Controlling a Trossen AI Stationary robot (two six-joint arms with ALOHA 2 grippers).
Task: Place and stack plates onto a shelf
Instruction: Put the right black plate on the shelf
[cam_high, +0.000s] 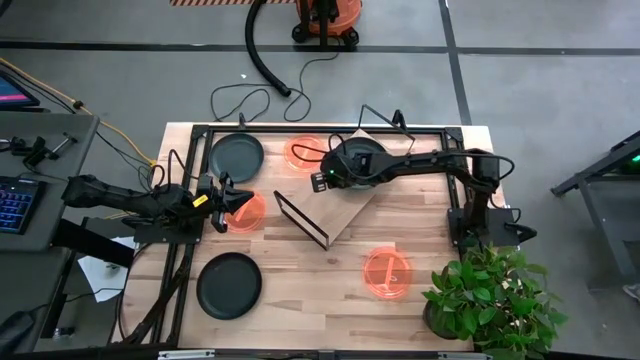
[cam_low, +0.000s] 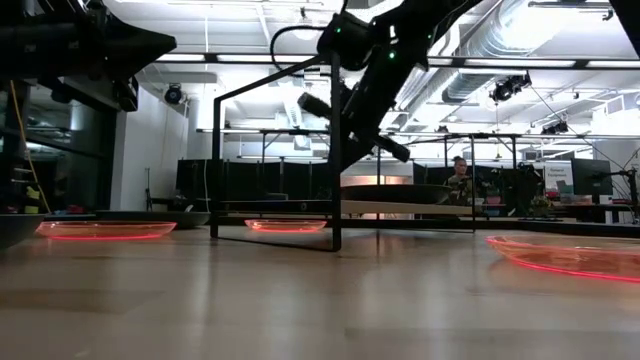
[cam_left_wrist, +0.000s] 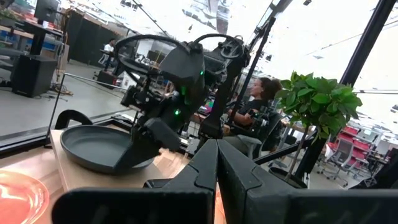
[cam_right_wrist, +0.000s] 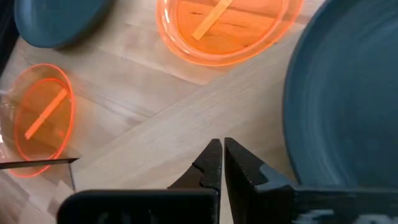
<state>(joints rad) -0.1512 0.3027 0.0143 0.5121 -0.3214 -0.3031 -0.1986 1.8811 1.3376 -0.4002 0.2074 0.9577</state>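
Note:
The shelf, a light-wood board (cam_high: 350, 208) on a black wire frame, stands askew at the table's middle. One dark plate (cam_high: 360, 160) rests on it, also seen as the dark plate (cam_right_wrist: 348, 112) in the right wrist view. My right gripper (cam_right_wrist: 219, 149) is shut above the bare board beside that plate's rim. My left gripper (cam_left_wrist: 216, 152) is shut and hovers by an orange plate (cam_high: 248, 212) at the table's left. Lying flat on the table are a dark plate (cam_high: 237, 157), an orange plate (cam_high: 305, 153), a dark plate (cam_high: 229, 285) and an orange plate (cam_high: 387, 272).
A potted plant (cam_high: 490, 300) stands at the table's near right corner. A black frame (cam_high: 200, 180) runs along the table's far and left edges. People sit in the room beyond the table. Bare wood shows between the near plates.

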